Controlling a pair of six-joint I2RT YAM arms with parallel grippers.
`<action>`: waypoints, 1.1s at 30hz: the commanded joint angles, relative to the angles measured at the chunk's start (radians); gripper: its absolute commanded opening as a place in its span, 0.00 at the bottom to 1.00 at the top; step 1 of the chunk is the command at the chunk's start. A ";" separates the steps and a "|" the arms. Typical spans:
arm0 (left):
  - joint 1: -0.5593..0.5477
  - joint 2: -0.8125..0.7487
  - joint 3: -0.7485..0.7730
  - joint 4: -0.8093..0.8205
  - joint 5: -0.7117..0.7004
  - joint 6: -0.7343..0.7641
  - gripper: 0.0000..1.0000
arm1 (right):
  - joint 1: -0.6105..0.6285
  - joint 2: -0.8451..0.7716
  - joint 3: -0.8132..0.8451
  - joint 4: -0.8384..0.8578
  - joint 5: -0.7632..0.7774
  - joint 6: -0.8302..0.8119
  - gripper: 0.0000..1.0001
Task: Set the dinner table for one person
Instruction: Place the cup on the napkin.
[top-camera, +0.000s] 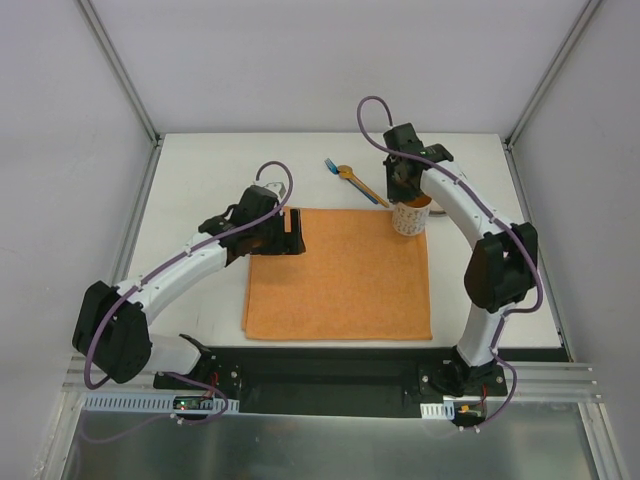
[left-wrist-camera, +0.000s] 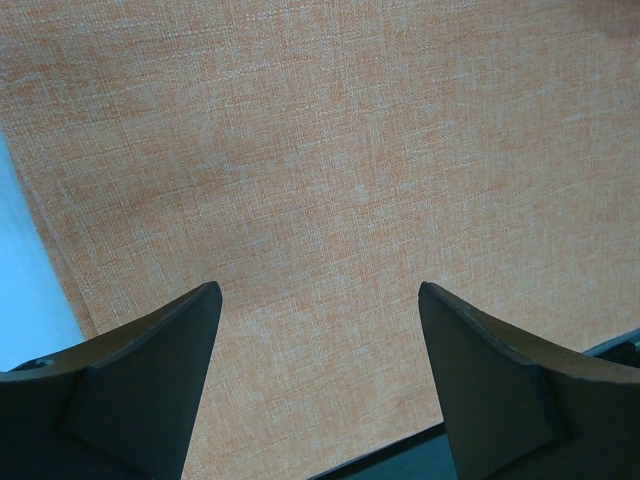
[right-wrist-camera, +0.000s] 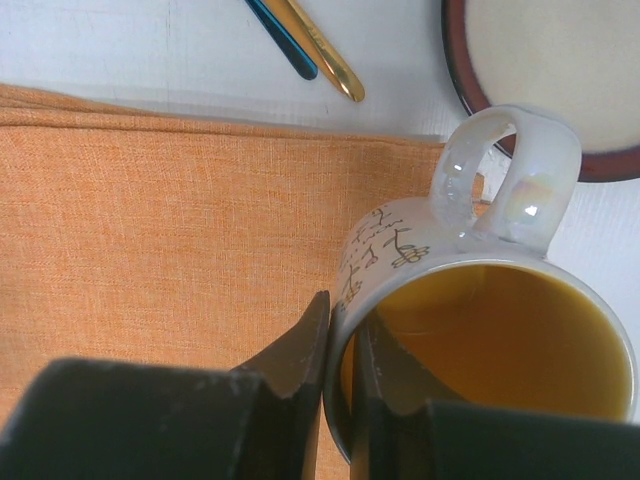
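Between the nearly closed jaws of the right gripper (right-wrist-camera: 343, 320) sits the rim of the mug (right-wrist-camera: 390, 250), one finger inside. Risk: this one-sided pinch could let it tip onto the placemat (right-wrist-camera: 150, 220) or dinner table (right-wrist-camera: 100, 50) beneath. Left gripper (left-wrist-camera: 320, 290) gapes wide, empty, above the placemat.

The top view looks down from high on the near side of the orange placemat (top-camera: 340, 275), taking in all of it and the bench (top-camera: 200, 170) around. The left wrist view hangs close over its near left part. The right wrist view, equally close, faces its far right corner, sharing the mug (right-wrist-camera: 400, 255) there with the top view.
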 joint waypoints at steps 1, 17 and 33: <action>-0.004 -0.043 -0.016 0.012 -0.021 -0.017 0.80 | 0.015 -0.015 0.033 0.008 0.046 -0.008 0.01; -0.004 -0.014 -0.010 0.018 0.004 -0.060 0.80 | 0.077 -0.052 -0.196 0.165 -0.046 0.046 0.01; -0.006 0.001 -0.013 0.020 0.019 -0.040 0.80 | 0.078 -0.046 -0.209 0.157 -0.054 0.038 0.41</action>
